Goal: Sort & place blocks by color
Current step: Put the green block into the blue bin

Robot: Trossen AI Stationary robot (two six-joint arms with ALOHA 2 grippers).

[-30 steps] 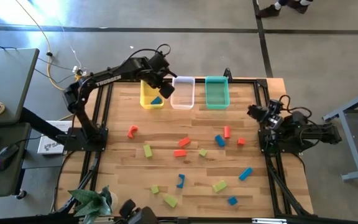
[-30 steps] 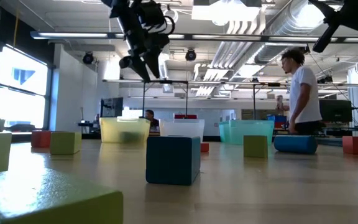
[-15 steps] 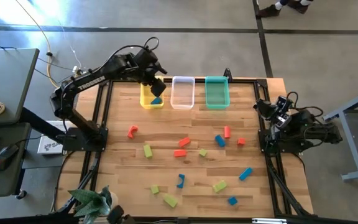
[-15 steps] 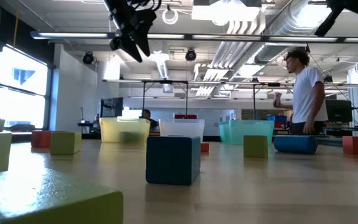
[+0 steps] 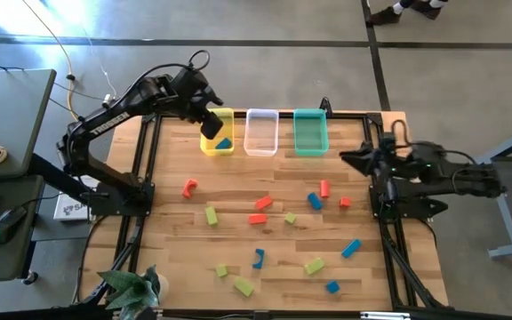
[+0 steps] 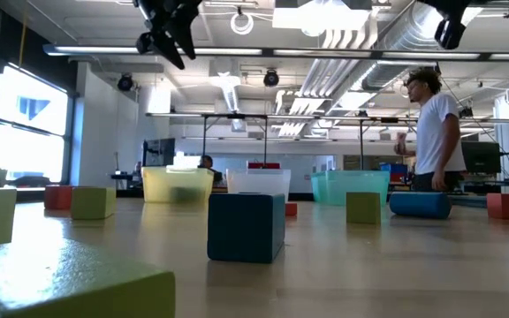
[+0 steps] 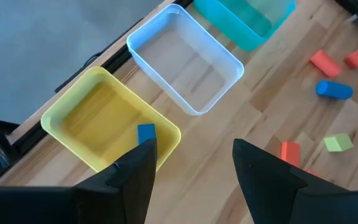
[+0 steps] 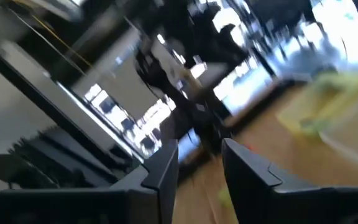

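Blue, red-orange and yellow-green blocks lie scattered on the wooden table [image 5: 176,240], among them a red arch [image 5: 189,188], a blue arch [image 5: 258,259] and a green bar [image 5: 244,285]. One blue block [image 7: 146,132] lies inside the yellow bin [image 7: 82,121]. My left gripper [image 5: 208,118] hangs open, high over that bin's far left side; its fingers are empty [image 7: 194,165]. My right gripper [image 5: 347,158] is open and empty above the table's right edge, near the teal bin [image 5: 310,132]. The right wrist view is blurred [image 8: 201,165].
Three bins stand in a row at the far edge: yellow, clear [image 5: 262,132] and teal. The clear bin [image 7: 185,68] holds nothing. A plant [image 5: 132,286] sits at the near left corner. A person [image 6: 431,132] stands in the room beyond the table.
My left gripper has risen and drawn back from over the gap between the yellow and clear bins toward the table's far left corner. My right arm has swung so its gripper now reaches in from the right edge toward the table. No block has moved.
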